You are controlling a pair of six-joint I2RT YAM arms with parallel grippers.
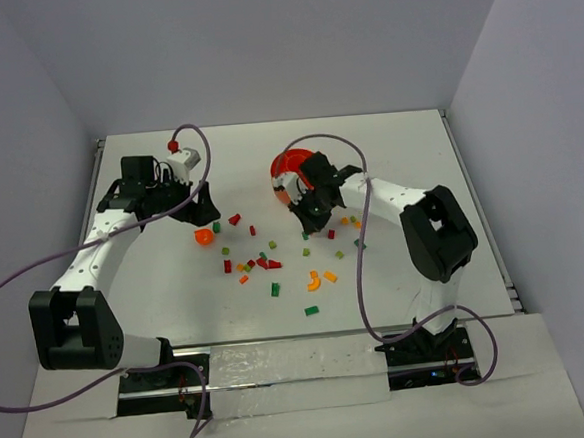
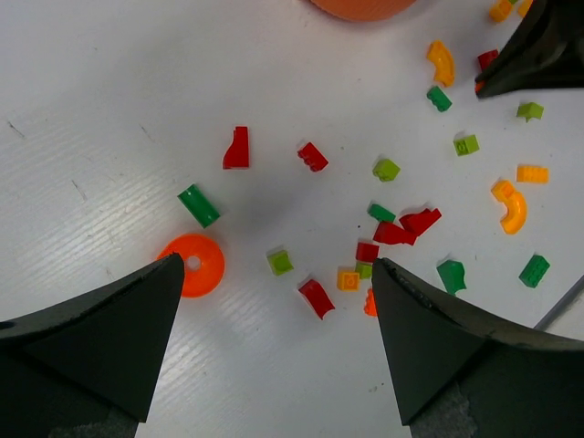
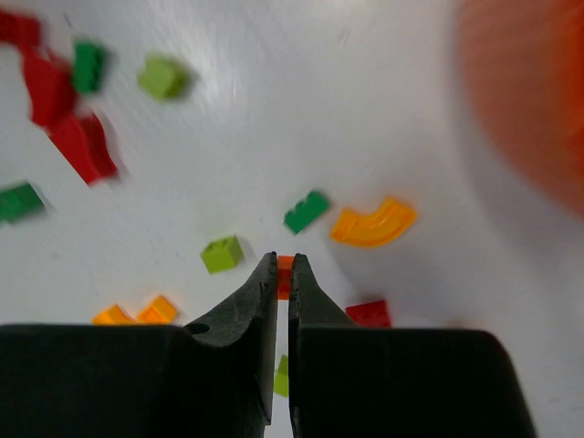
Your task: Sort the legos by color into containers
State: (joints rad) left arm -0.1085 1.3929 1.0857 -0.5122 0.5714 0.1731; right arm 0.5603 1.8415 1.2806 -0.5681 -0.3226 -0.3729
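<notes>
Top view: legos point(image 1: 265, 264) lie scattered on the table point(image 1: 417, 140), with the orange bowl point(image 1: 284, 165) just beside the right gripper point(image 1: 307, 213). Left wrist: the left gripper point(image 2: 278, 269) is spread wide and empty. Right wrist: its tips pinch a small orange brick point(image 3: 285, 278) shallowly, so it may slip out before reaching the bowl.

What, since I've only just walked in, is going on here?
Two robot arms are sorting legos by colour into an orange bowl. The right gripper is shut on a small orange bit close beside the bowl. The left gripper hangs wide open over the scatter, holding nothing. Most pieces lie loose on the table; what is in the bowl is hidden.
</notes>
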